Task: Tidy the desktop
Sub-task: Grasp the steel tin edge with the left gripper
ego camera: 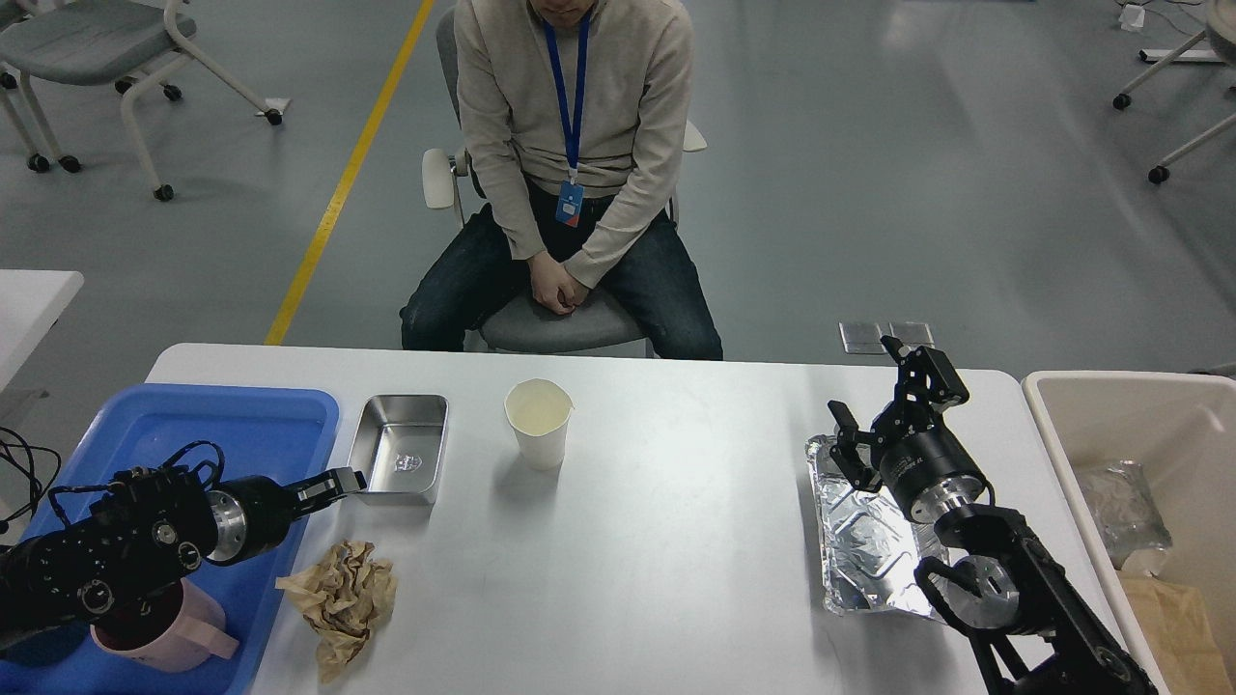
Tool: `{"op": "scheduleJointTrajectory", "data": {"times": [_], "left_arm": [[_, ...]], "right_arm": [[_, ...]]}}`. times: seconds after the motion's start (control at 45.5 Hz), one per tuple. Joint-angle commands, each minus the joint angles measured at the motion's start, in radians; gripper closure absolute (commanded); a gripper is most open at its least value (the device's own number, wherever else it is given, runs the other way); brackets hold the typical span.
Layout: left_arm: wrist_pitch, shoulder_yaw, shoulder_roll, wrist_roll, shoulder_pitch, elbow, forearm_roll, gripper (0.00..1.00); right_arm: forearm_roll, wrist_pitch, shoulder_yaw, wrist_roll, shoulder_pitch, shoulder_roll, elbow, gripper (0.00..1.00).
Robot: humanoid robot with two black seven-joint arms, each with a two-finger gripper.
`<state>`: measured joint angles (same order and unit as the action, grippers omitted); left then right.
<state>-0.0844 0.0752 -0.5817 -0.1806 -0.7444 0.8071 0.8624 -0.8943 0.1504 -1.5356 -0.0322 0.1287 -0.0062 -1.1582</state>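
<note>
lab/office | grey floor w/ yellow line (348, 174) | wheeled chairs (97, 48) | badge lanyard (570, 106)

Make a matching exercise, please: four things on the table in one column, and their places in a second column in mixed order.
Things:
1. paper cup
2. crumpled brown paper
3. foil tray
4. pink mug

Places:
A. in the blue tray
B. under the right arm, near the beige bin
C. upright, right of the steel container
D. on the desktop, near edge, beside the blue tray

Pairs: 1-C, 2-D, 3-B, 4-A
</note>
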Motion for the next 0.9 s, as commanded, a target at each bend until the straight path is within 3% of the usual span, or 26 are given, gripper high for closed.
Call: {"op": "scheduleJointTrajectory", "data": {"times": [0.0, 0.418, 0.88], "left_arm": [[0.000, 0.001, 0.002, 0.000, 0.000, -0.006, 0.000, 0.58], [-0.003, 0.003, 0.034, -0.056, 0.013, -0.052, 0.001, 0.97], [-0.002, 0.003, 0.028, -0.080, 0.007, -0.051, 0.003, 1.00]], "right_arm": [[0.000, 0.000, 0.000, 0.000, -0.001, 0.000, 0.000, 0.00], [0.000, -0.002, -0.001, 0.000, 0.000, 0.000, 0.000, 0.00], [0.000, -0.002, -0.001, 0.000, 0.000, 0.002, 0.000, 0.00]]}}
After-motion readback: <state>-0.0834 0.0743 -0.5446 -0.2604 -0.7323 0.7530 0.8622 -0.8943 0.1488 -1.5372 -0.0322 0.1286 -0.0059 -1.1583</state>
